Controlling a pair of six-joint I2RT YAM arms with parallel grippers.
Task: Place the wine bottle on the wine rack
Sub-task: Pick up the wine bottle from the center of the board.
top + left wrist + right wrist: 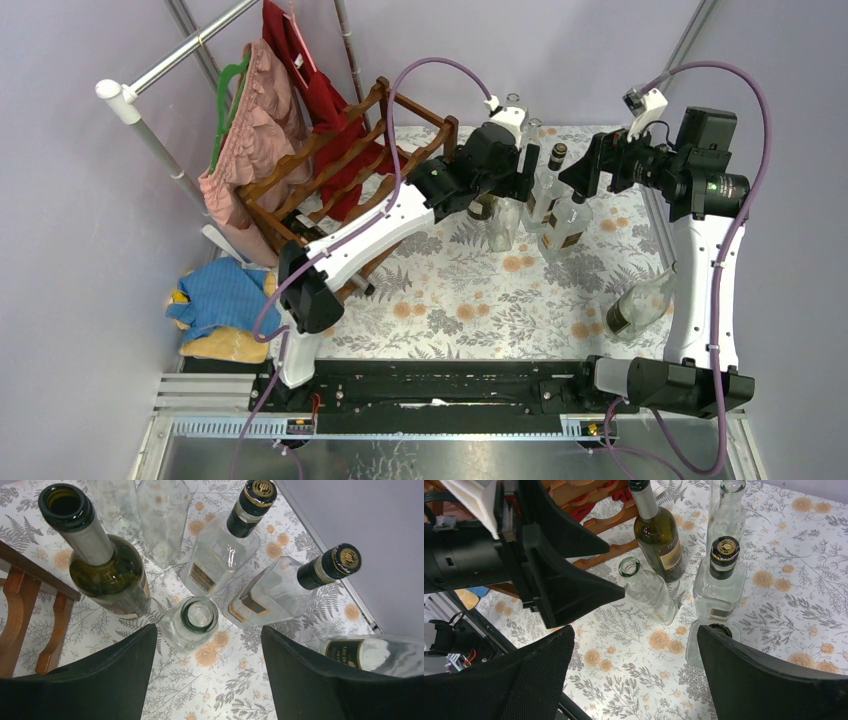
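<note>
wine bottle [107,575] | clear bottle [192,625] just beside | wine rack [15,610] near

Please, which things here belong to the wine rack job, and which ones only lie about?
For the job:
- dark green wine bottle
- wine rack

Only lying about:
- clear open bottles
- two capped square bottles
- bottle standing at the right
- hanging clothes
- blue cloth

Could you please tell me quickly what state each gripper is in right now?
Left gripper: open, holding nothing, close to the small clear bottle.
Right gripper: open wide, holding nothing.
</note>
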